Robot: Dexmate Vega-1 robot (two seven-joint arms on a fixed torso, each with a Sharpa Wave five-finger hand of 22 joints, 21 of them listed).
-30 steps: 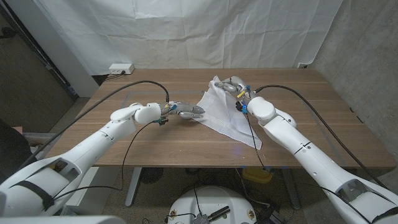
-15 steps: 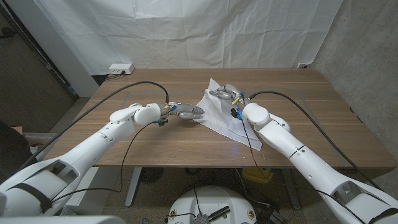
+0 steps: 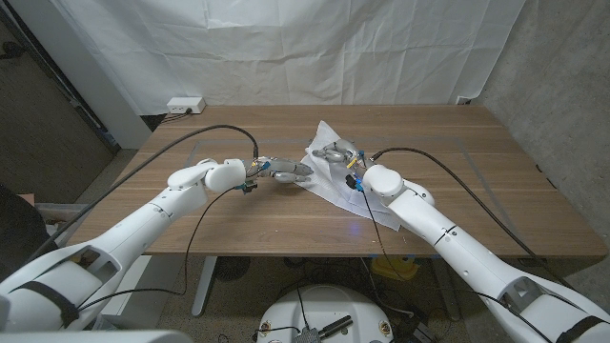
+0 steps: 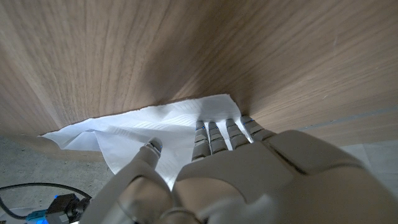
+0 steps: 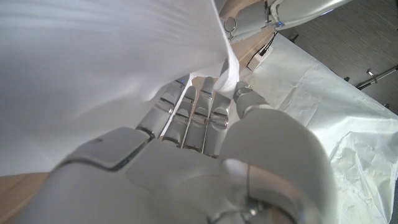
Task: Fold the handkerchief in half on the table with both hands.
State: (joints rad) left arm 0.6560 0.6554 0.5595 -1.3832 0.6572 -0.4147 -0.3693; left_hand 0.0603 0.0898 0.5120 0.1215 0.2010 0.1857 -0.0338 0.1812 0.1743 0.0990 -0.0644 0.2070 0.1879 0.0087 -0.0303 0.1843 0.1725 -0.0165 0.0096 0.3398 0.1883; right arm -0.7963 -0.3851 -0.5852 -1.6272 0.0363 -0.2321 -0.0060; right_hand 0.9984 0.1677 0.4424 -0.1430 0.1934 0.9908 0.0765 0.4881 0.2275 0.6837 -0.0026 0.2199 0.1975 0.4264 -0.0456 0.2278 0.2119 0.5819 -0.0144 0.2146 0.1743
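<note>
The white handkerchief [image 3: 355, 183] lies on the wooden table [image 3: 457, 181], right of the middle, with its far part lifted. My left hand [image 3: 286, 171] rests open at its left corner, low at the table. In the left wrist view the thumb [image 4: 152, 146] sits on top of the handkerchief [image 4: 155, 127] and the fingertips [image 4: 217, 134] lie on it too. My right hand [image 3: 335, 151] pinches the far corner and holds it up off the table, close to the left hand. In the right wrist view the handkerchief [image 5: 93, 68] drapes over the fingers [image 5: 193, 112].
Black cables run along both arms over the table. A white power strip [image 3: 186, 104] lies beyond the table's far left corner. Bare wood stretches on the table's left half and at its far right.
My right hand has carried the handkerchief's far corner leftward and nearer, toward my left hand. The left hand has stayed where it was.
</note>
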